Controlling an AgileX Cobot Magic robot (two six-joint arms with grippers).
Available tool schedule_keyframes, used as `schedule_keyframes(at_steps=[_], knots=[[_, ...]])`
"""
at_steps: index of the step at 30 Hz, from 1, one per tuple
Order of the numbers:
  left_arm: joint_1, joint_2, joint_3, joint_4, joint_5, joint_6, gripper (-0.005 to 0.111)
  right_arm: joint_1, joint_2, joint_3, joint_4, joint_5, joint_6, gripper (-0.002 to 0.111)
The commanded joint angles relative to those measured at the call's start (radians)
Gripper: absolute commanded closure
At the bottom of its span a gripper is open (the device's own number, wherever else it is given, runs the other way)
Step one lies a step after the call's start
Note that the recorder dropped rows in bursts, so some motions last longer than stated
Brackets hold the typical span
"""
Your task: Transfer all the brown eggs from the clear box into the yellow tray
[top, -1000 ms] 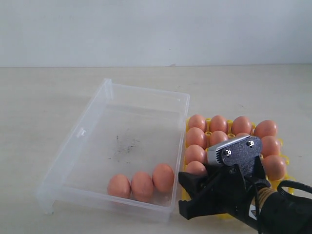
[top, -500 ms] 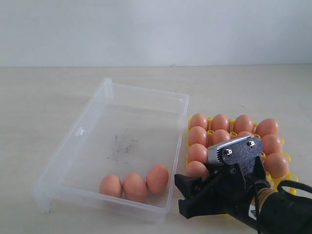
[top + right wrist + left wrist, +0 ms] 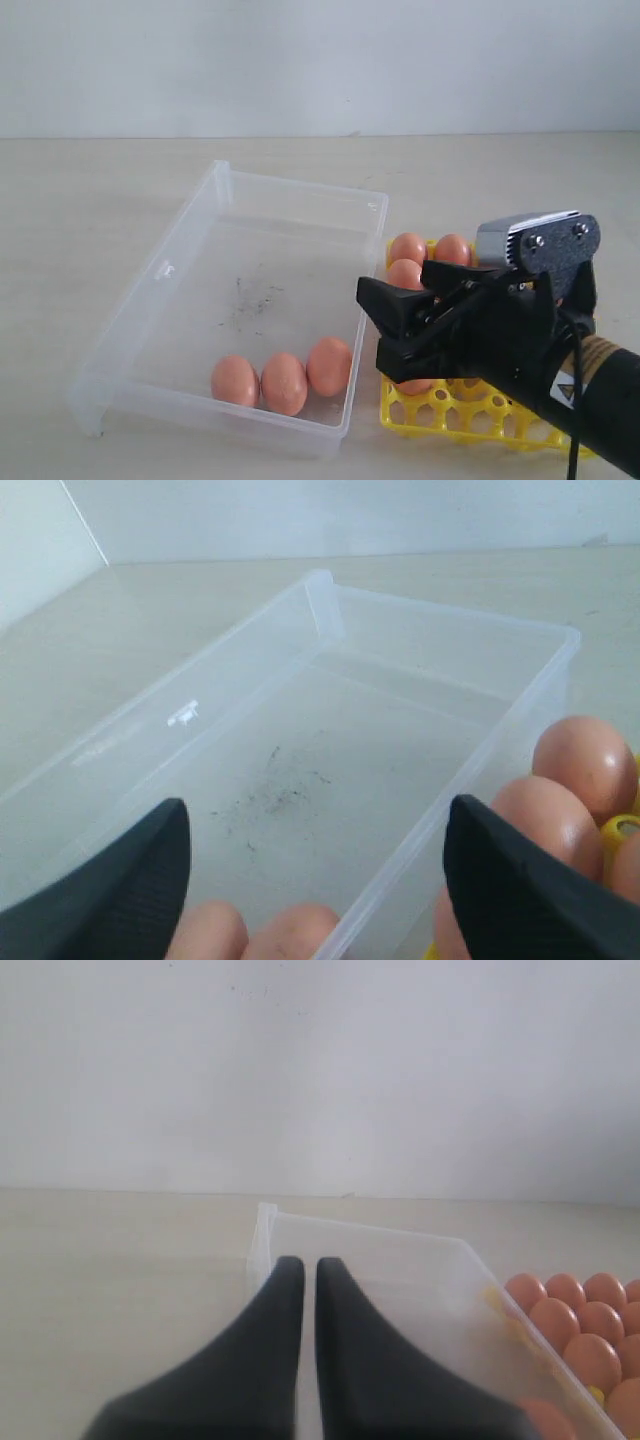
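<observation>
Three brown eggs (image 3: 283, 382) lie in a row at the near right of the clear box (image 3: 200, 215). The yellow tray (image 3: 455, 412) stands right of the box with several brown eggs (image 3: 407, 248) in its cups; much of it is hidden behind my right gripper (image 3: 384, 328). That gripper hovers open and empty over the tray's left side, next to the box wall. In the right wrist view the right gripper (image 3: 318, 828) spans the box rim (image 3: 470, 770). My left gripper (image 3: 302, 1266) is shut and empty, high above the table.
The box floor (image 3: 255, 295) has dark specks and bare room behind the three eggs. Pale tabletop (image 3: 90, 200) surrounds the box and tray, with a white wall (image 3: 300, 60) behind. The tray's front row of cups (image 3: 490, 420) shows open lattice.
My right gripper opened wider and rose from the tray's front left, now higher. The three eggs in the box rolled slightly left, then back.
</observation>
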Motion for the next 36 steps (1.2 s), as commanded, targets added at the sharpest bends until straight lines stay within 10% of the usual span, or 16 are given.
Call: schedule_keyframes(at_steps=[1, 5, 14, 36], knots=[[-0.008, -0.003, 0.003, -0.002, -0.002, -0.008, 0.103, -0.002, -0.09, -0.019, -0.021, 0.128, 0.004, 0.051], [-0.008, -0.003, 0.003, -0.002, -0.002, -0.008, 0.103, -0.002, -0.135, -0.194, -0.229, 0.592, 0.07, 0.065], [-0.008, -0.003, 0.003, -0.002, -0.006, -0.008, 0.103, 0.015, -0.03, -0.696, -0.284, 1.338, 0.05, 0.049], [-0.008, -0.003, 0.003, -0.002, -0.002, -0.008, 0.103, 0.079, 0.59, -1.266, 0.143, 1.74, -0.208, 0.049]])
